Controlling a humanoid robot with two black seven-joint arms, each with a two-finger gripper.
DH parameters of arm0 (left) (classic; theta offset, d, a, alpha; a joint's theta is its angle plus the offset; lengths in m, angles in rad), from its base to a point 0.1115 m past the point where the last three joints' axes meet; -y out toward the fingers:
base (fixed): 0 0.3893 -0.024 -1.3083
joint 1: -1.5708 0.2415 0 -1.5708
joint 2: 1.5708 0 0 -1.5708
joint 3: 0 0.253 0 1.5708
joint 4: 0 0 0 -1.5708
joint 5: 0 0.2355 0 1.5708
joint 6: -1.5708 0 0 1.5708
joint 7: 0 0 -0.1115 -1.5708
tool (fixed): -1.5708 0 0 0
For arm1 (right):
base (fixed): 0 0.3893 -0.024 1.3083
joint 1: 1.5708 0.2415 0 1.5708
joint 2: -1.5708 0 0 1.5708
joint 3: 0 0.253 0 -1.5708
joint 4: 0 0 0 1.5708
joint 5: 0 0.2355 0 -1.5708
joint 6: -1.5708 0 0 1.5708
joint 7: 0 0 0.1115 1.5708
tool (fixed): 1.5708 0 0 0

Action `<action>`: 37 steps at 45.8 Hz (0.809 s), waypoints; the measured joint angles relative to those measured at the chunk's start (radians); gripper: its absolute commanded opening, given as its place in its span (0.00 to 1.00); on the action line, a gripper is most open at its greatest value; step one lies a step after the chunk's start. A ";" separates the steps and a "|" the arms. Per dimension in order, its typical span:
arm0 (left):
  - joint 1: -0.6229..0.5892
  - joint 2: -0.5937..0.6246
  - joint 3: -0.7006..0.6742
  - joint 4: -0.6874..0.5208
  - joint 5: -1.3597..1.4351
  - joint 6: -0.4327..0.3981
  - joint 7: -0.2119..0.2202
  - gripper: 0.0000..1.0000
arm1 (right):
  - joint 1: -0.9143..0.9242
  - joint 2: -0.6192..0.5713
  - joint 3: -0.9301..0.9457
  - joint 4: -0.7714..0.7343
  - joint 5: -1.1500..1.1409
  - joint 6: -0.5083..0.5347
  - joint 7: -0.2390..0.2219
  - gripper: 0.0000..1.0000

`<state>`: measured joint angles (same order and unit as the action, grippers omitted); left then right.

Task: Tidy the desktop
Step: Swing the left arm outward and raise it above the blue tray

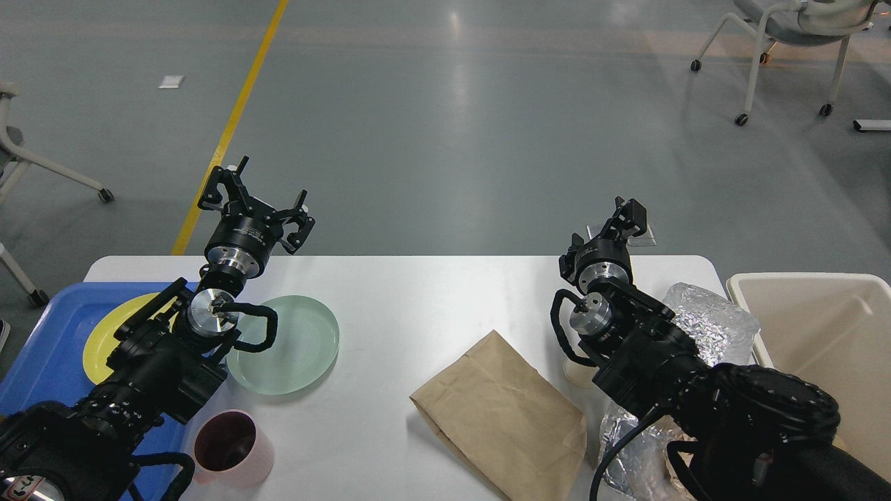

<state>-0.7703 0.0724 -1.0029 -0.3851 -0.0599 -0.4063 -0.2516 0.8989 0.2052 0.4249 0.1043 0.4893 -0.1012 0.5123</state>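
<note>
The white desktop [431,299] fills the lower half of the head view. On it lie a pale green plate [299,348], a pink cup [237,449], a flat brown paper bag [501,410] and a crumpled silver foil bag [717,320]. A yellow plate [108,337] rests in the blue tray [42,362] at the left edge. My left gripper [256,200] hangs above the table's far edge, behind the green plate, open and holding nothing. My right gripper [628,217] is raised over the far right edge, pointing away, its two fingers open.
A cream plastic bin [821,327] stands off the table's right end. A small cream object [574,372] lies partly hidden under my right arm. Beyond the table is grey floor with a yellow line [230,125] and wheeled chairs [786,42] at the far right and left.
</note>
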 measured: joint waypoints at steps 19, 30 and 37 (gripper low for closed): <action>-0.037 0.007 0.070 0.003 -0.006 0.034 -0.004 1.00 | 0.000 0.000 0.000 0.000 0.000 0.000 0.000 1.00; -0.148 0.099 0.414 0.001 -0.006 0.035 -0.004 1.00 | 0.000 0.000 0.000 0.000 0.000 0.000 0.000 1.00; -0.225 0.150 0.665 -0.005 -0.003 0.032 0.001 1.00 | 0.000 0.000 0.000 0.000 0.000 0.000 0.000 1.00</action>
<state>-0.9958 0.2225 -0.3380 -0.3902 -0.0629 -0.3745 -0.2509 0.8989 0.2049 0.4249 0.1043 0.4893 -0.1012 0.5123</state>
